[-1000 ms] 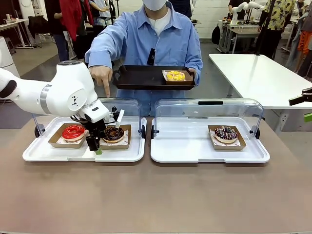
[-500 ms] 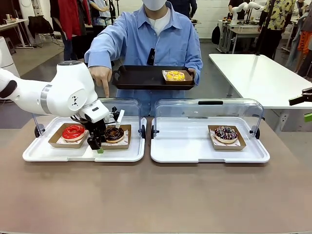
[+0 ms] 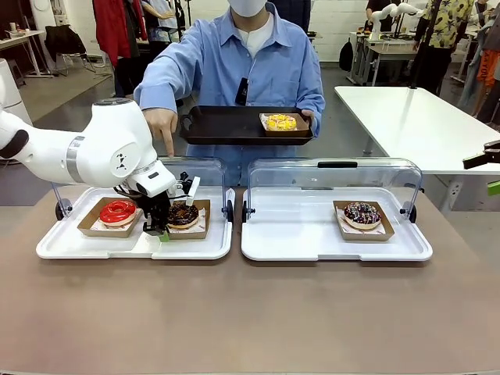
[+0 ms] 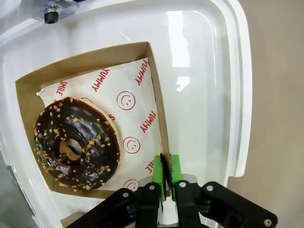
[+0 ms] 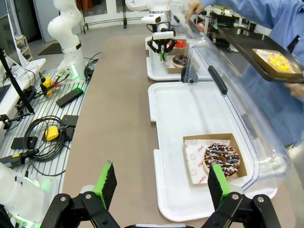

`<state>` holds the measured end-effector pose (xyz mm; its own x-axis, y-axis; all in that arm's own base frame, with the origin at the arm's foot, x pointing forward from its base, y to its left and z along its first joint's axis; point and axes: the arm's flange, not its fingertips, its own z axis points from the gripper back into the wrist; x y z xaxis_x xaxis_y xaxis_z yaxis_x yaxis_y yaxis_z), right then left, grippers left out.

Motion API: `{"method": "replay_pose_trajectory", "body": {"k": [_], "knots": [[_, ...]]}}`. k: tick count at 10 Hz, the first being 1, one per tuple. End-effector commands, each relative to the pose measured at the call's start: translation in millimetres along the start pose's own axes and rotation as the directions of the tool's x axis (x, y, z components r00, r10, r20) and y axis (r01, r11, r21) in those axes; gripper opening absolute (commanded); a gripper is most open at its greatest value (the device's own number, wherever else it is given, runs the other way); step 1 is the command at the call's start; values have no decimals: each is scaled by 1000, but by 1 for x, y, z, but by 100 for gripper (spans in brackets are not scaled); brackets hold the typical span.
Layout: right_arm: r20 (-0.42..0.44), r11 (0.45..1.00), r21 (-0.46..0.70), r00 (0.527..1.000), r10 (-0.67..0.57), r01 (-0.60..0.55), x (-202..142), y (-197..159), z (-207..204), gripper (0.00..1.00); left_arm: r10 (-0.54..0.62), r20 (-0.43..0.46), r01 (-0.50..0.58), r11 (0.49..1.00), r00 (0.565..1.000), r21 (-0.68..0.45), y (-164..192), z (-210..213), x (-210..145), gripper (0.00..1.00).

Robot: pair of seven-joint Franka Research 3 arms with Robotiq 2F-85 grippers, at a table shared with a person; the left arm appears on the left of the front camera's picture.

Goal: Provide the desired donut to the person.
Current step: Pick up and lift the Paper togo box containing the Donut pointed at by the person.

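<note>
The left gripper [image 4: 165,173] stands at the near side of the left tray [image 3: 101,248], its green pads pressed together on the thin wall of a cardboard box [image 4: 85,66], pinching it. In that box, on printed paper, lies the chocolate donut [image 4: 95,137], whole and untouched by the fingers. A red donut [image 3: 118,211] sits in its own box just beside it on the same tray. On the right tray [image 5: 166,109] a sprinkled donut [image 5: 222,159] lies boxed, and the right gripper [image 5: 161,178] hangs well apart from it, spread wide and empty. Both clear lids [image 3: 207,176] are tipped back. Beyond them the person's hand [image 3: 162,125] points a finger down toward the chocolate donut, so that looks like the wanted one. The person [image 3: 258,62] holds a black tray [image 3: 226,125] with the other hand, a yellow donut [image 3: 281,121] boxed on its right part, the left part bare. The step in hand seems to be the grasp, with the box not yet lifted. The next move calls for raising the box level, since a one-wall pinch may let it sag or tip, then carrying it over the lid to the bare part of the black tray.
</note>
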<state>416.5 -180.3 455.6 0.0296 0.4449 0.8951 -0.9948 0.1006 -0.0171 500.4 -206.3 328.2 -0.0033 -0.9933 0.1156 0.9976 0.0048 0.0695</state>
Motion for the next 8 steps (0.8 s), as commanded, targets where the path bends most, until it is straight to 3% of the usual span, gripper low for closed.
{"method": "replay_pose_trajectory", "body": {"k": [1, 6, 8], "knots": [[8, 1000, 4, 1000, 2, -2, -1, 1, -1, 100, -11, 31, 12, 1000, 999, -27, 4, 3, -3, 0], [8, 1000, 4, 1000, 2, -2, -1, 1, -1, 100, -47, 3, 47, 997, 999, -67, -2, 15, 0, 0], [8, 1000, 4, 1000, 2, -2, -1, 1, -1, 100, 13, 6, -12, 991, 1000, -134, -30, 62, 19, 0]]}}
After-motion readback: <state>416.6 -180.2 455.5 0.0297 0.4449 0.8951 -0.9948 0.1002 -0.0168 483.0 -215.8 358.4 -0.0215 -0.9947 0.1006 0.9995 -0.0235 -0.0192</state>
